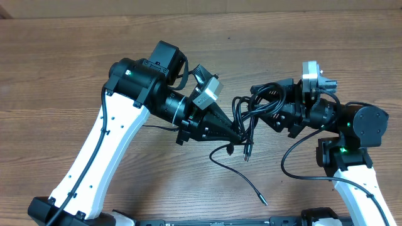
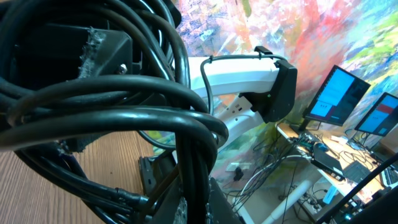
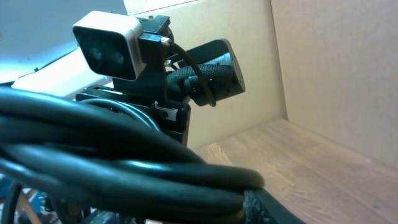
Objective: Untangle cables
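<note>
A wooden table (image 1: 63,63) with brown grain running left to right fills the overhead view. In the near middle, a thin black cord (image 1: 235,176) hangs curved above its surface, ending in a small plug (image 1: 262,202) close to the near edge.

The overhead camera looks straight down on the wooden worktop (image 1: 50,63) from high above and covers the whole scene. The left wrist camera faces sideways toward the right arm (image 2: 242,74). The right wrist camera faces the opposite way, at the left arm's camera (image 3: 109,46). Both wrist views sit very close to the cables (image 2: 124,118), which all 3 views share.
</note>
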